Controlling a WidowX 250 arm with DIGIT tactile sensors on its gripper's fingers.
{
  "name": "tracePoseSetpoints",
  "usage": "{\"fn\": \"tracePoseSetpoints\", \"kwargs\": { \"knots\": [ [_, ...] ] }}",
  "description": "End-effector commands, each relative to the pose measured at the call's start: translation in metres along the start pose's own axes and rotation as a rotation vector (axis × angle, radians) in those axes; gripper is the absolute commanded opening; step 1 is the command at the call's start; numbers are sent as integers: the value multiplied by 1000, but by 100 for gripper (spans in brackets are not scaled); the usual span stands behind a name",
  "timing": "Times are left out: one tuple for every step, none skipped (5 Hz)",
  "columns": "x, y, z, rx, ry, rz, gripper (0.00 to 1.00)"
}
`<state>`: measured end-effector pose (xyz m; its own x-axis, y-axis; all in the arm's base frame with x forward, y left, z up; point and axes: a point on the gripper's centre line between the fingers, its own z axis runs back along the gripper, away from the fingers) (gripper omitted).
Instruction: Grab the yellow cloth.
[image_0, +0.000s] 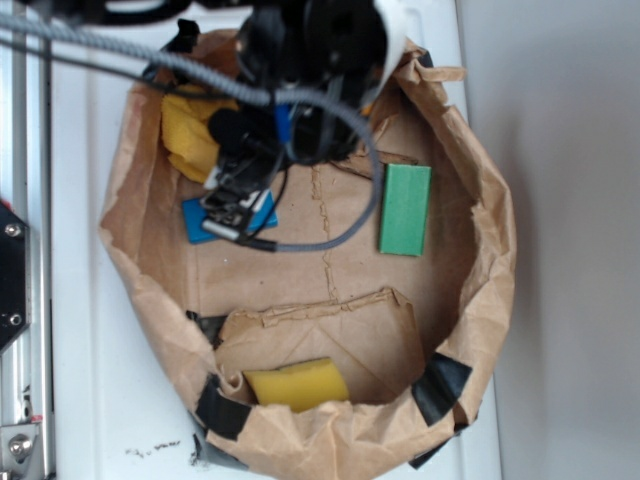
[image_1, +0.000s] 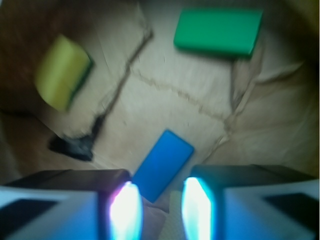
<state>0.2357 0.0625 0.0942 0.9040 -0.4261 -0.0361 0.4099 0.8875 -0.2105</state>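
Observation:
The yellow cloth (image_0: 188, 138) lies crumpled against the far left wall of the brown paper bag (image_0: 150, 290), partly hidden by my arm. My gripper (image_0: 235, 212) hangs just in front of the cloth, over the blue block (image_0: 200, 222). In the wrist view the gripper (image_1: 160, 210) is open, its two fingers apart with nothing held. The blue block (image_1: 162, 165) shows just beyond the fingertips. A pale yellow textured patch (image_1: 176, 217), probably the cloth's edge, shows low between the fingers.
A green block (image_0: 405, 208) (image_1: 217, 31) lies on the bag's floor to the right. A smooth yellow sponge block (image_0: 297, 384) (image_1: 62, 77) rests at the near wall. Black tape (image_0: 440, 388) patches the rim. The bag's crumpled walls enclose everything.

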Motion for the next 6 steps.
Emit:
{"fn": "tracePoseSetpoints", "kwargs": {
  "knots": [
    [-11, 30, -35, 39, 102, -36, 100],
    [-20, 36, -64, 85, 108, -69, 100],
    [-21, 35, -75, 112, 118, -82, 100],
    [-18, 33, -69, 107, 94, -63, 0],
    [-7, 26, -52, 52, 74, -45, 0],
    [-6, 14, -28, -10, 56, -30, 0]
  ]
}}
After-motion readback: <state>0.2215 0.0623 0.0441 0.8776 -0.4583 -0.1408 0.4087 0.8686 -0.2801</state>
